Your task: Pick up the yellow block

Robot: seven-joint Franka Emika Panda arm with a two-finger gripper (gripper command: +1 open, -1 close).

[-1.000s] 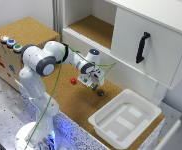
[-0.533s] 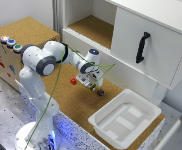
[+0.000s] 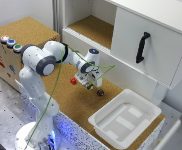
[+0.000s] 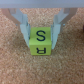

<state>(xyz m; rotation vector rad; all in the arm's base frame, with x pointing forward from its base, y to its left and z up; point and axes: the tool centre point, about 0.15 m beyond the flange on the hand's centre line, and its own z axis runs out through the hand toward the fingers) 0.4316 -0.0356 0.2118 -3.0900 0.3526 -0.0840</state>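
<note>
In the wrist view the yellow block point(image 4: 41, 41), marked with a black S on top, sits between my two fingers point(image 4: 24, 29). The gripper point(image 4: 42, 36) is shut on it, with a finger against each side, just over the cork surface. In the exterior view the gripper point(image 3: 91, 84) is low over the cork board, and the yellow block is visible between its fingertips. A red block point(image 3: 73, 80) lies just to the exterior view's left of the gripper. A dark maroon block point(image 3: 100, 92) lies just to its right.
A white tray point(image 3: 98, 120) stands at the front right of the cork board. A white cabinet with a black handle point(image 3: 142, 46) and an open shelf point(image 3: 93, 30) stands behind. A box with coloured buttons point(image 3: 11, 43) stands at the left.
</note>
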